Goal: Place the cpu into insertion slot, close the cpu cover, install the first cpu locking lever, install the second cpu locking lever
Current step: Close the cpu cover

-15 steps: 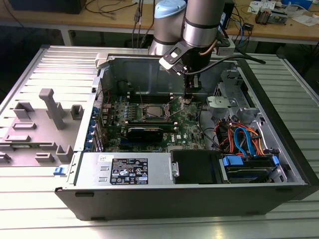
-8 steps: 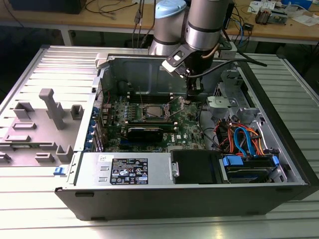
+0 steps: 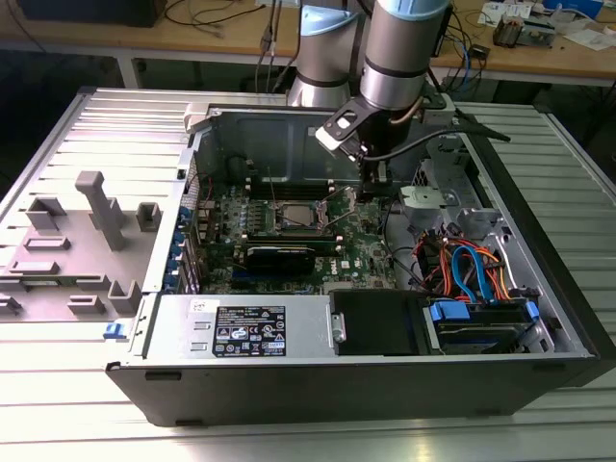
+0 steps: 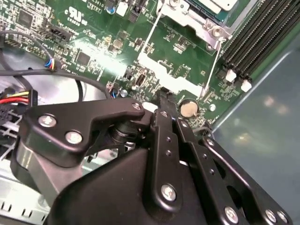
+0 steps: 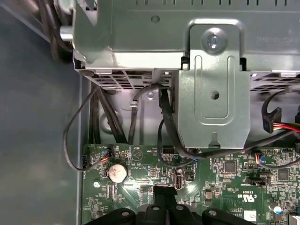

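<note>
Mostly the cpu (image 3: 294,214) is hard to read — a small dull grey square lying flat in the insertion slot (image 3: 275,218) in the exterior view, cut off at the picture's edge in the second wrist view beside a corner of the silvery cpu cover (image 4: 194,19). The gripper (image 5: 161,194) hangs low over the green board (image 5: 225,173) near the coin cell (image 5: 117,172), fingers pressed together.
</note>
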Robot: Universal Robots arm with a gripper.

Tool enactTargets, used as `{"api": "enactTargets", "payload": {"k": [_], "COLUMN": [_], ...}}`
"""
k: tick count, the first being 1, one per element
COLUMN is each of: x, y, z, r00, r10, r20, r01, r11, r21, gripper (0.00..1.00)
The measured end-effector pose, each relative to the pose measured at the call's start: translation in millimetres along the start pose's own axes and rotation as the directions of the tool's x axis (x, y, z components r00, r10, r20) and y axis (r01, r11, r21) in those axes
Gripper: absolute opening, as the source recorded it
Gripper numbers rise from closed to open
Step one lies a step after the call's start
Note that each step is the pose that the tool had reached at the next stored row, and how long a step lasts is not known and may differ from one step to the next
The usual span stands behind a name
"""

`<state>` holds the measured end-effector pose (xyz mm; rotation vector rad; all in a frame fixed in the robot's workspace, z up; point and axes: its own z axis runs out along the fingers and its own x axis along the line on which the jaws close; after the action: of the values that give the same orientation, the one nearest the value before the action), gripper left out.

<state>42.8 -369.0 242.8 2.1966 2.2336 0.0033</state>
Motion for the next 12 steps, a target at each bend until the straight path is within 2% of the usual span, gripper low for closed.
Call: {"api": "enactTargets", "payload": {"k": [2,9,12], "x": [0.0,0.1,0.2], "y": [-5.4,-13.3,-13.5], "z": [0.5,-2.0,-2.1], "r00": [1.0000,1.0000,1.0000], "r10": [-0.001,-0.002,-0.002], "r20": [0.0001,0.0000,0.0000], "r01": [0.001,0.002,0.002], "r11": [1.0000,1.0000,1.0000], "r21": [0.0044,0.0045,0.0046], "gripper": [0.11,0.11,0.11]}}
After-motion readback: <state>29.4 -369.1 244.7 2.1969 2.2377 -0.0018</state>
